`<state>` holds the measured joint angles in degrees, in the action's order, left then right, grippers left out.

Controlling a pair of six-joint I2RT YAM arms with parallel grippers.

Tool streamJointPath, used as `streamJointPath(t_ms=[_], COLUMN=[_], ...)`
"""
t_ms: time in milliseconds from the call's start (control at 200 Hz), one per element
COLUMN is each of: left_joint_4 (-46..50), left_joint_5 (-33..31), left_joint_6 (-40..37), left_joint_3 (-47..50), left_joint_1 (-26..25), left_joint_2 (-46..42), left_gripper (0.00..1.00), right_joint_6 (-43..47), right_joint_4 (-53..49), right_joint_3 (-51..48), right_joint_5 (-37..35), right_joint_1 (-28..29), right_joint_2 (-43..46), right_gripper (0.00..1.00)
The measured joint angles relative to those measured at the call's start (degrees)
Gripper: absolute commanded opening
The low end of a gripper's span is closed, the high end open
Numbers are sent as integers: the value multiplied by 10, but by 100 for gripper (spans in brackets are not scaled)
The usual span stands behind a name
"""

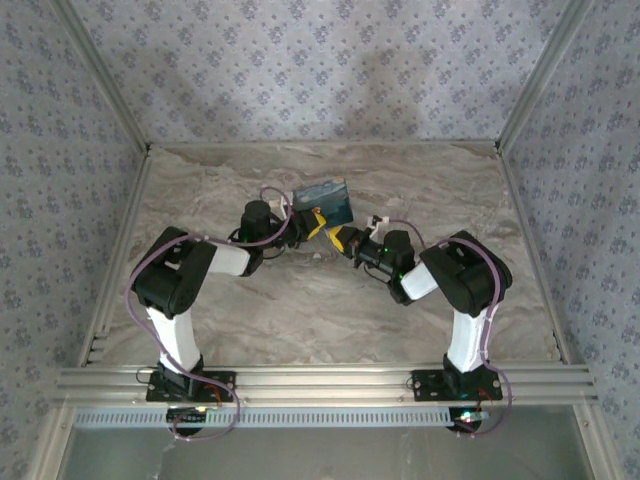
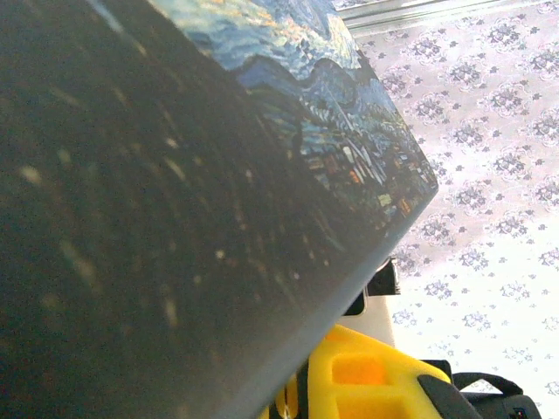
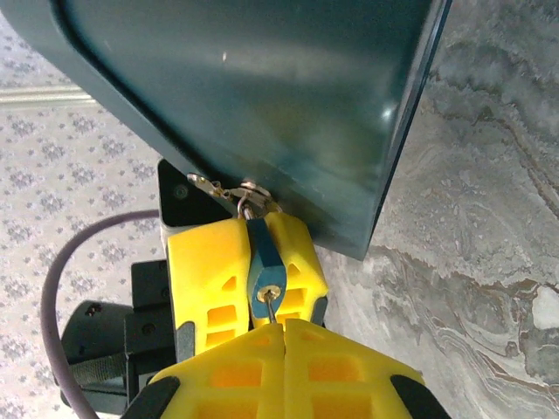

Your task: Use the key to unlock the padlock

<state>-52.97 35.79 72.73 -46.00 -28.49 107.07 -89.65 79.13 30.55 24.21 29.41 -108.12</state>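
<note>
The top external camera sits high above and behind the arm bases, looking down and forward over the whole table to its far edge and the papered walls. The left wrist camera is pressed very close against the dark side of the painted box, with wallpaper beyond. The right wrist camera looks from close range past the right gripper at the padlock, the left gripper and the box's front side. All three views share the box, which is near the table's far edge.
</note>
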Motion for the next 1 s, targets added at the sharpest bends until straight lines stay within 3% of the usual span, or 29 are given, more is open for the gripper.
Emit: streamJointPath(t_ms=[340,999], left_joint_4=[-5,-13], left_joint_5=[4,-61], left_joint_6=[5,4], left_joint_3=[0,0], left_joint_1=[-2,-16], left_joint_2=[0,7], left_gripper=[0,0], right_joint_6=[-25,-25], right_joint_4=[0,-5], right_joint_3=[5,31], right_joint_5=[-28,-84], right_joint_1=[9,24], right_joint_2=[-1,-27], right_gripper=[0,0])
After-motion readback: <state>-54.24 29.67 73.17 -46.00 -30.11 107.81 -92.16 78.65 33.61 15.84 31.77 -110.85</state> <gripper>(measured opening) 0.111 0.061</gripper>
